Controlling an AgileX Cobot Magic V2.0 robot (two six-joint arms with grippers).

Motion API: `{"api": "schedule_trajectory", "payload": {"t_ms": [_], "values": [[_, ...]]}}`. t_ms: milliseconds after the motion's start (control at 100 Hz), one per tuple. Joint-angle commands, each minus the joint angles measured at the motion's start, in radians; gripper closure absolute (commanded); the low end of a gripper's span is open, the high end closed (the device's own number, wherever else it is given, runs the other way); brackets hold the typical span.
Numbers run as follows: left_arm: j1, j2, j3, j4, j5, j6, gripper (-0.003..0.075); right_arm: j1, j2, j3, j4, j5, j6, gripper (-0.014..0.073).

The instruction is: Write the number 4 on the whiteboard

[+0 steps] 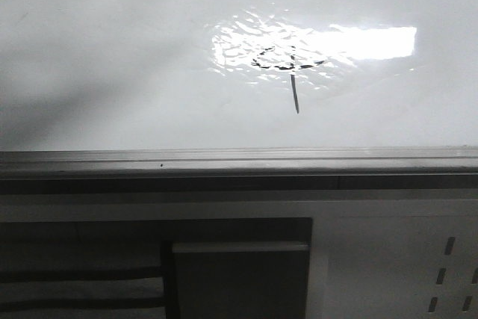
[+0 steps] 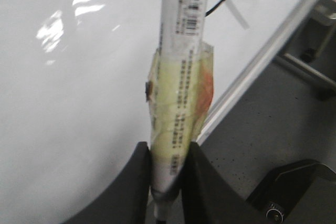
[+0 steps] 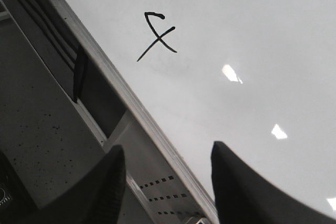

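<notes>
One number 4 (image 1: 287,65) looks drawn on whiteboard (image 1: 112,72); left gripper (image 2: 167,179) clamps marker (image 2: 181,77), lift straight off; right gripper (image 3: 168,182) gapes empty.

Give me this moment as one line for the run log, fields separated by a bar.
number 4 drawn on whiteboard | left claw shut on marker, off the board | right claw open, empty
</notes>
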Motion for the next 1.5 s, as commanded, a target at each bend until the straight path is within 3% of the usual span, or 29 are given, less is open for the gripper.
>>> {"api": "schedule_trajectory", "payload": {"t_ms": [0,200,340,670,920,1230,1410,1490], "values": [[0.074,-0.11,0.064,0.096,-0.097,-0.159,0.0741,-0.002,-0.004,-0.028,-0.008,-0.059,0.01,0.0266],[0.262,-0.208,0.268,0.086,-0.305,-0.277,0.0741,-0.002,-0.004,0.002,-0.006,-0.086,0.012,0.0267],[0.35,-0.189,0.324,0.013,-0.437,-0.279,0.0741,-0.002,-0.004,0.019,-0.004,-0.086,0.025,0.0267],[0.376,-0.041,0.325,-0.019,-0.594,-0.279,0.0741,-0.002,-0.004,0.02,-0.004,-0.09,0.027,0.0267],[0.376,-0.009,0.325,-0.026,-0.58,-0.279,0.0717,-0.002,-0.004,0.02,-0.004,-0.09,0.027,0.0267],[0.376,-0.009,0.325,-0.026,-0.582,-0.279,0.0456,-0.002,-0.004,0.02,-0.004,-0.09,0.027,0.0267],[0.376,-0.017,0.308,-0.015,-0.576,-0.279,0.0442,-0.002,-0.004,0.02,-0.006,-0.094,0.029,0.0267],[0.376,-0.047,0.261,0.011,-0.481,-0.279,0.0444,-0.002,-0.004,0.016,-0.013,-0.094,0.072,0.0267]]}}
